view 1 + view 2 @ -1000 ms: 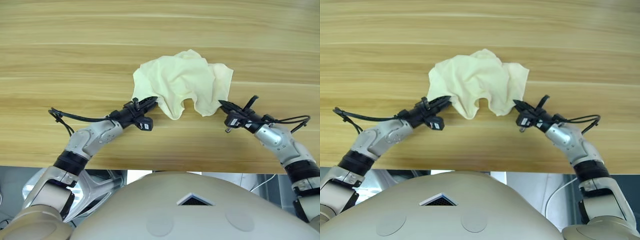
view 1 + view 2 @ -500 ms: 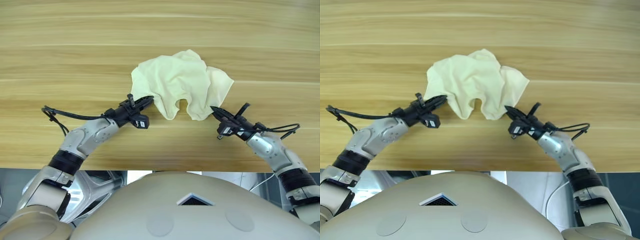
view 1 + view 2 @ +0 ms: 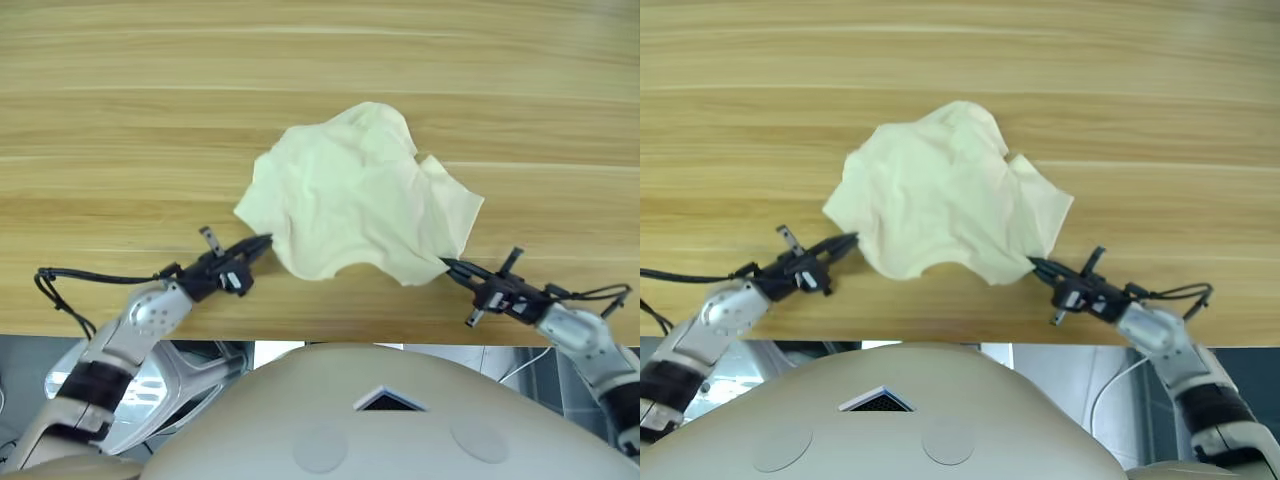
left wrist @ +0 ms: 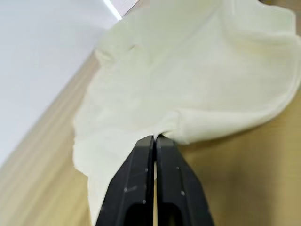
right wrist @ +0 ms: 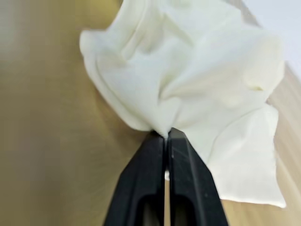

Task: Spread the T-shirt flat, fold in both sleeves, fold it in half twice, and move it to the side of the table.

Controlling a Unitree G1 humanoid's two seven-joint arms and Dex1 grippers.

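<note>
Wooden table (image 3: 120, 150), front edge. T-shirt (image 3: 355, 195) lies crumpled beyond and between the arms; left gripper (image 3: 264, 241) and right gripper (image 3: 446, 264) each clamp its near edge.

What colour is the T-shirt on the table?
Pale yellow, plain, with no pattern: the T-shirt shows best in the left eye view.

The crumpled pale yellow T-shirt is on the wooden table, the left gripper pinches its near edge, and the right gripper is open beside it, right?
No: the right gripper is shut too, on the near edge of the pale yellow T-shirt, as the right wrist view shows. The left gripper does pinch it, on the wooden table.
</note>
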